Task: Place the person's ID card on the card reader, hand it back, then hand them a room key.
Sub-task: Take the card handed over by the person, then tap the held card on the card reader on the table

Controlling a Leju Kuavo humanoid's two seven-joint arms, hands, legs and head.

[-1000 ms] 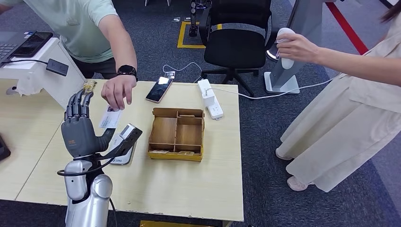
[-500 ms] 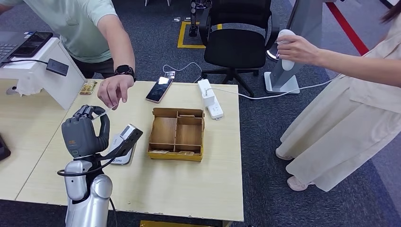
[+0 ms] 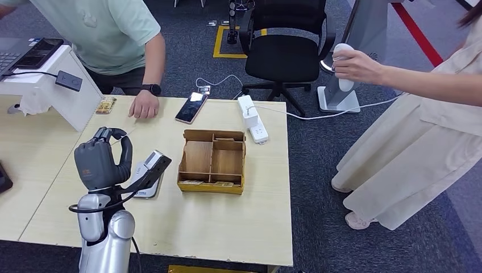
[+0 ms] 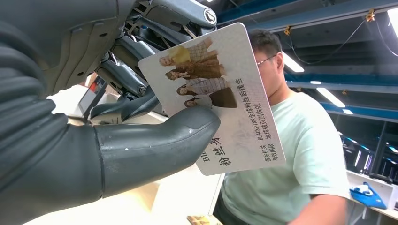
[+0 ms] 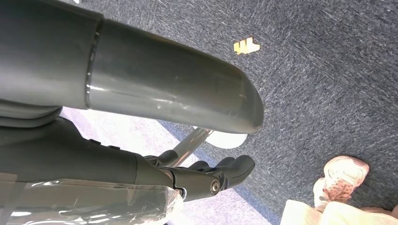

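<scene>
Pinching the glossy, round-cornered ID card (image 4: 220,101) between its thick grey thumb and darker fingers, my left hand (image 3: 101,160) is raised over the pale wooden table (image 3: 227,222), just beside the wedge-shaped card reader (image 3: 149,170). My right hand (image 5: 206,176) hangs above speckled blue carpet, its fingers apart and holding nothing. The person's hand (image 3: 144,106) rests flat on the table's far edge, near a compartmented wooden tray (image 3: 212,161).

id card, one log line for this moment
left hand: holds id card | card reader: on table, bare | right hand: hangs, holds nothing
</scene>
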